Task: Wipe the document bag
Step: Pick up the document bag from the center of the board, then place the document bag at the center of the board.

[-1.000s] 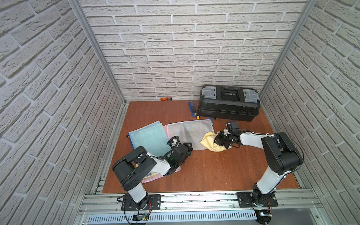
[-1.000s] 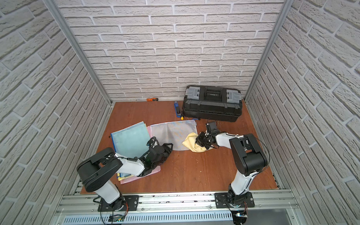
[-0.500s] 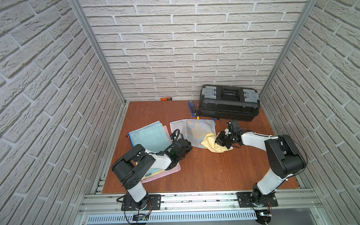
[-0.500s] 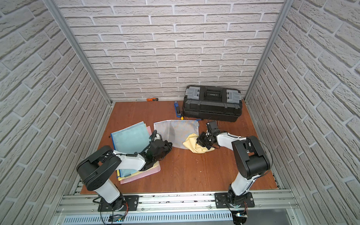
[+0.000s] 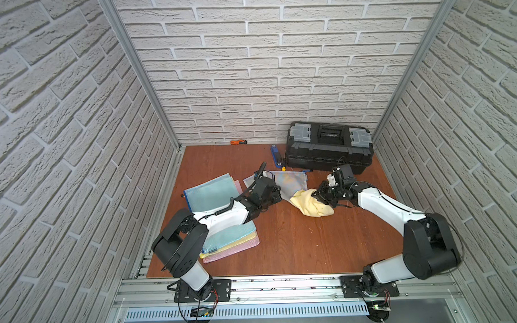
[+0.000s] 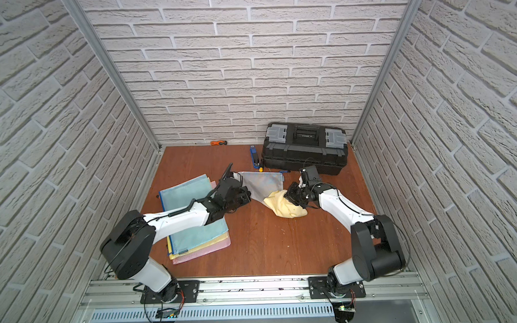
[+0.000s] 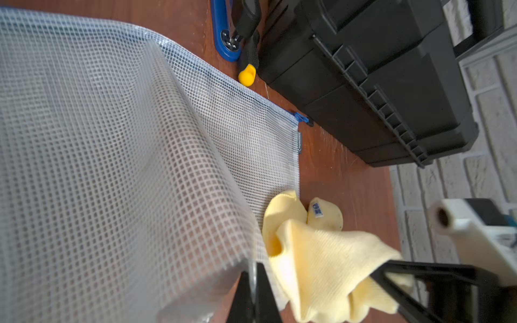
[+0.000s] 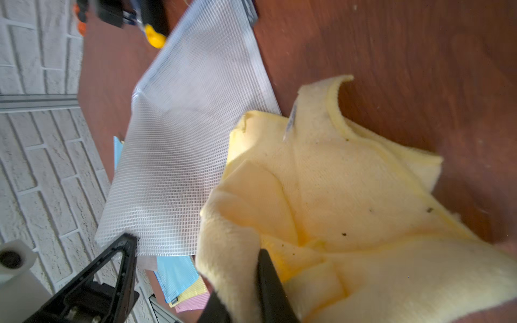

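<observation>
The document bag is a clear mesh pouch with a blue zip, lying mid-table. Its near corner is lifted and curled, as the left wrist view shows. My left gripper is shut on that corner. To the right lies a bunched yellow cloth, overlapping the bag's edge. My right gripper is slightly open, with a fold of the cloth between its fingers.
A black toolbox stands at the back right, with a blue tool and a yellow-tipped screwdriver beside it. An orange screwdriver lies at the back wall. A stack of blue, yellow and pink mesh bags lies under my left arm.
My left gripper closed on the bag's near corner and moved back and to the right, curling the bag up. The right gripper stayed at the cloth.
</observation>
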{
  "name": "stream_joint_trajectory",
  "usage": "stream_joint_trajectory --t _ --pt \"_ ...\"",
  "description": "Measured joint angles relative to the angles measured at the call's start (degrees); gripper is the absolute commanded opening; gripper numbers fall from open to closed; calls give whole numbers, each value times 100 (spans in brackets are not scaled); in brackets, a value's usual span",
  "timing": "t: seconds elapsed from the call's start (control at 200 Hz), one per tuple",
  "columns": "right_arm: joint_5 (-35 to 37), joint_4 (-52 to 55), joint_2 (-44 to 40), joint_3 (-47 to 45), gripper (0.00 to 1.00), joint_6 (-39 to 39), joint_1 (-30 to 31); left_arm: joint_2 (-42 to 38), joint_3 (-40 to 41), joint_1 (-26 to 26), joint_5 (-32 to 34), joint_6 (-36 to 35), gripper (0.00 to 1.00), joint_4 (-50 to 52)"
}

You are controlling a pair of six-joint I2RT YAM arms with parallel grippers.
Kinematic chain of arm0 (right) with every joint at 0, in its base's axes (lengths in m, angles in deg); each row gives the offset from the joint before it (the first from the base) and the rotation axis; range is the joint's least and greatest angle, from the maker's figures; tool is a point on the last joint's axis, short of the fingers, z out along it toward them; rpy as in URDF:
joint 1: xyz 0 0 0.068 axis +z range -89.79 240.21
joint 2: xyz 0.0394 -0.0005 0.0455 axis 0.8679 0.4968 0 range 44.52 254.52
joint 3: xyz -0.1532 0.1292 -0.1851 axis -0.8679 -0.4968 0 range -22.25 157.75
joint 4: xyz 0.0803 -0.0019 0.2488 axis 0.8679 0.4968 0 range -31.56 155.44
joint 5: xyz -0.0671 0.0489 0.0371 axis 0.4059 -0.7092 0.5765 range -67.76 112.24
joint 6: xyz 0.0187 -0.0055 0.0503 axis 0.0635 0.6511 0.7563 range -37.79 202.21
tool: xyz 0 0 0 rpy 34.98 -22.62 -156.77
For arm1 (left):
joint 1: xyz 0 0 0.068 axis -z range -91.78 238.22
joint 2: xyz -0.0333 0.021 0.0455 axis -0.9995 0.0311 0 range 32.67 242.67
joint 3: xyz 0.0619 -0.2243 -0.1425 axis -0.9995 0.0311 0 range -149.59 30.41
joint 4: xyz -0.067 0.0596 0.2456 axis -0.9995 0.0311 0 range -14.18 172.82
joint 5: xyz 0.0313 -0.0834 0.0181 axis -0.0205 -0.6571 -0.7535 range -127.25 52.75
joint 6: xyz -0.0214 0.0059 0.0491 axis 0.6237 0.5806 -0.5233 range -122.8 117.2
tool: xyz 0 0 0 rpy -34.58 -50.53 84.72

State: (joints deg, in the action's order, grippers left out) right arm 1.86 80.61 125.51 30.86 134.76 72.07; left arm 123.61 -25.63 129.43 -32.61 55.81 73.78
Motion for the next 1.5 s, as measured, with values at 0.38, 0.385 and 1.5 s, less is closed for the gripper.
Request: stream_joint_trajectory --t 0.38,0.385,1.5 --pt "114 619 -590 131 11 -175 0 205 -1810 -2520 -940 -2297 0 2208" --pt "111 623 -590 131 11 -181 0 219 -1829 -2535 -960 -2312 0 2210" --pt "-33 787 715 1005 4 -699 595 -2312 -476 -3895 -647 -2118 98 2699"
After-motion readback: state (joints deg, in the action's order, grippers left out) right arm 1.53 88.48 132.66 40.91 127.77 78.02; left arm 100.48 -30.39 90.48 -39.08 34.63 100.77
